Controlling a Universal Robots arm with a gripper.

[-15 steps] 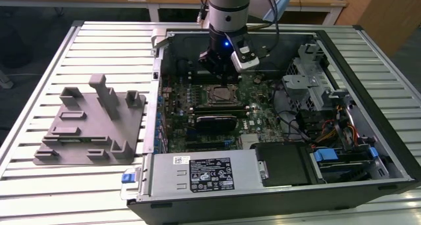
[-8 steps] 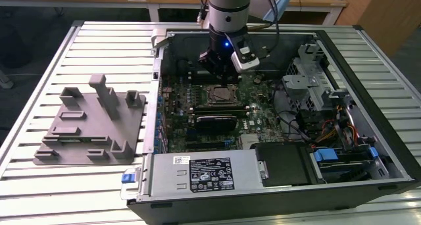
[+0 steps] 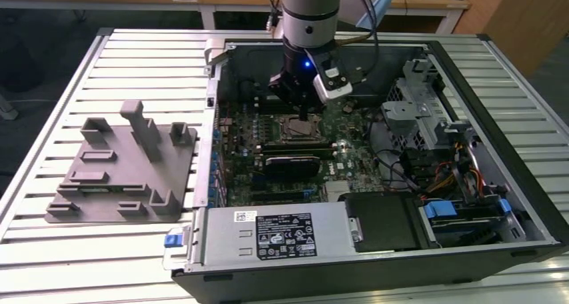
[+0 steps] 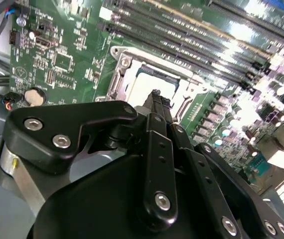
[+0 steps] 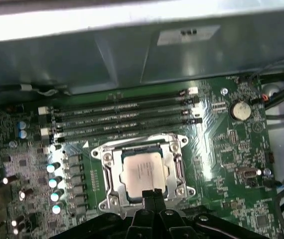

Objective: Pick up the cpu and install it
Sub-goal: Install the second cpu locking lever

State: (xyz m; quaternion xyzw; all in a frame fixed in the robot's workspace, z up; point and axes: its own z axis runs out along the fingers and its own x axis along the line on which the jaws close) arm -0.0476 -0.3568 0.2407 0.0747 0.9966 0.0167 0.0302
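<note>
With the cpu (image 5: pixel 143 172) already lying flat inside the socket frame (image 5: pixel 107 172) on the motherboard (image 5: pixel 231 149), the step in hand is judged to be seating, or letting go after it. The gripper (image 5: pixel 152 195) is seen just above the chip's near edge in both wrist views, fingers drawn narrow together at the tip; nothing is seen held between them. Contact with the chip cannot be told.

To do this well:
- The chip should be checked square to the frame on all four sides; it looks level in the first wrist view.
- Any motion should be kept straight along the tool axis, no sideways drag across the lid.
- The memory slots (image 5: pixel 122 117) beyond the fingertips and the capacitors (image 5: pixel 55 181) beside the frame should be cleared.
</note>
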